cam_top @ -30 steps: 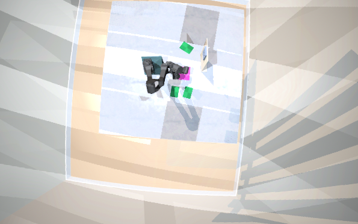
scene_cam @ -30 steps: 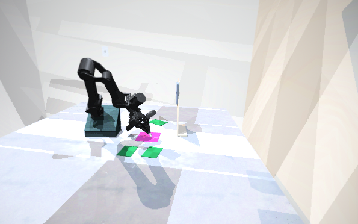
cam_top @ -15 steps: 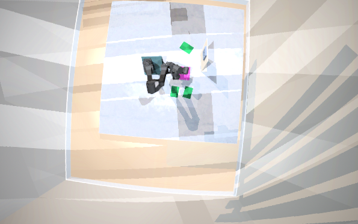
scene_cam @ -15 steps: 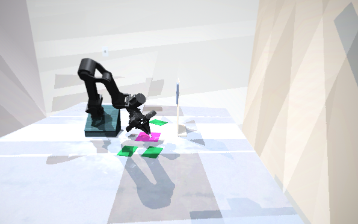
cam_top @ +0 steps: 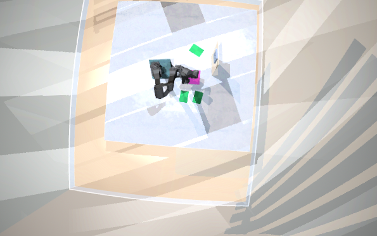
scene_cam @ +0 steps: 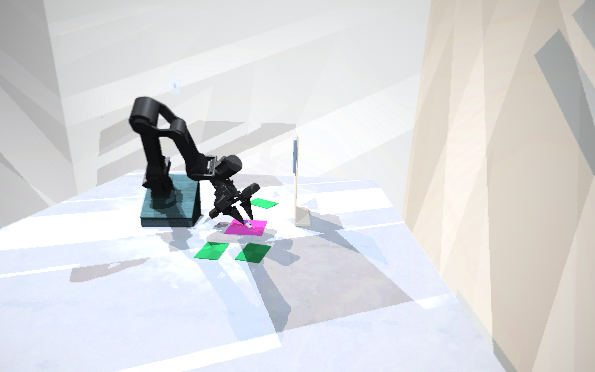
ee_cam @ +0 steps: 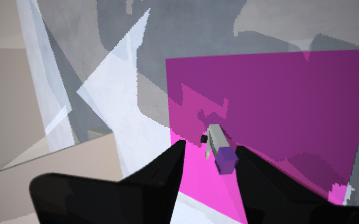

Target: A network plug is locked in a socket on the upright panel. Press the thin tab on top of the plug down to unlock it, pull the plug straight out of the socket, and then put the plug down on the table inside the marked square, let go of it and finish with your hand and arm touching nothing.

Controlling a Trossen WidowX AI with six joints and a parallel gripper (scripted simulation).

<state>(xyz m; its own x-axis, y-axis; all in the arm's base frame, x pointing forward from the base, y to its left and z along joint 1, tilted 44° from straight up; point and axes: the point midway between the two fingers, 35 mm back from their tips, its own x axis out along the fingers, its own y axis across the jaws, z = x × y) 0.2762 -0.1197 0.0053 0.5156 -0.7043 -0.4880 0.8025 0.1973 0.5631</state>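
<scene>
Though between the spread fingers, the plug (ee_cam: 219, 146) loose on the magenta square (ee_cam: 290, 105).

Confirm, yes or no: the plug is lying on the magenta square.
Yes, the wrist view shows the plug resting on the magenta square between the hand's spread fingers.

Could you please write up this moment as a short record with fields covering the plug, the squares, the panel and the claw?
plug: small grey network plug with purple end, lying on the magenta square
claw: black claw open, fingers either side of the plug, gap visible on the left side
panel: thin upright panel, standing apart from the arm
other squares: three green squares on the white table
</scene>
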